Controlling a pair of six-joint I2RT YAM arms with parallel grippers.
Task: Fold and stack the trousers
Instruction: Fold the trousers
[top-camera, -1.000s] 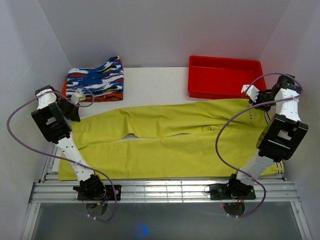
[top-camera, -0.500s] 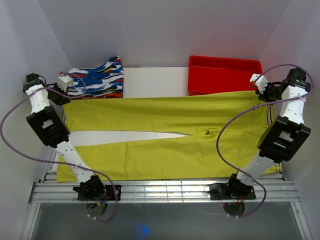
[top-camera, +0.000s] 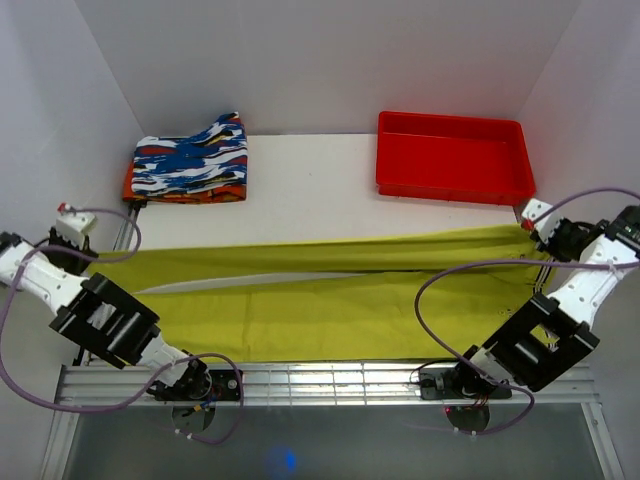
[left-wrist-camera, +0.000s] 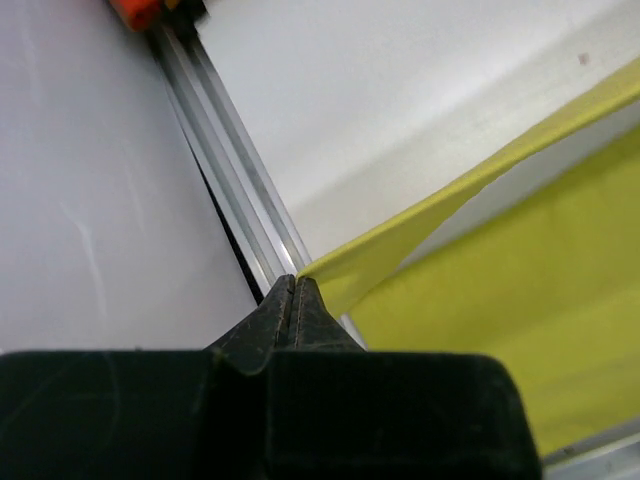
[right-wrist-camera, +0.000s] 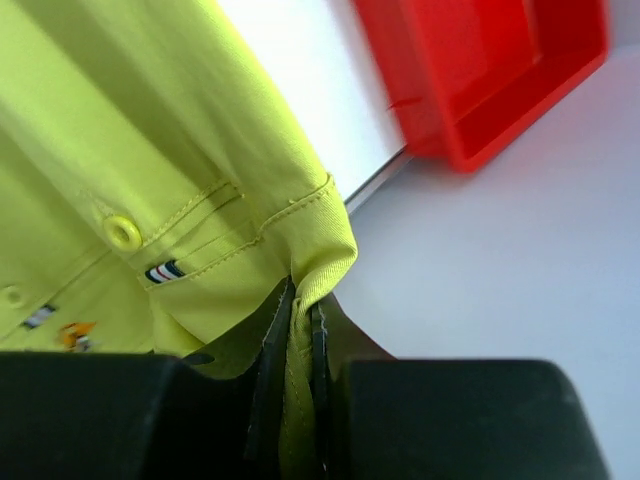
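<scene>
Left wrist | fingers (left-wrist-camera: 262, 332) pinch trousers (left-wrist-camera: 500, 320) hem | legs cut off

The trousers (top-camera: 330, 310) are long, yellow-green cloth, spread lengthwise across the near half of the desk (top-camera: 310, 190), with the waist end at the right and the leg ends at the left. One layer lies flat by the near edge. The far layer is lifted and pulled taut as a narrow band, its leg corner pinched in the left pincer (left-wrist-camera: 295, 292) and its waistband corner in the right pincer (right-wrist-camera: 297, 325). Near that waistband are a yellow button (right-wrist-camera: 123, 232) and a small striped tab (right-wrist-camera: 163, 271).
</scene>
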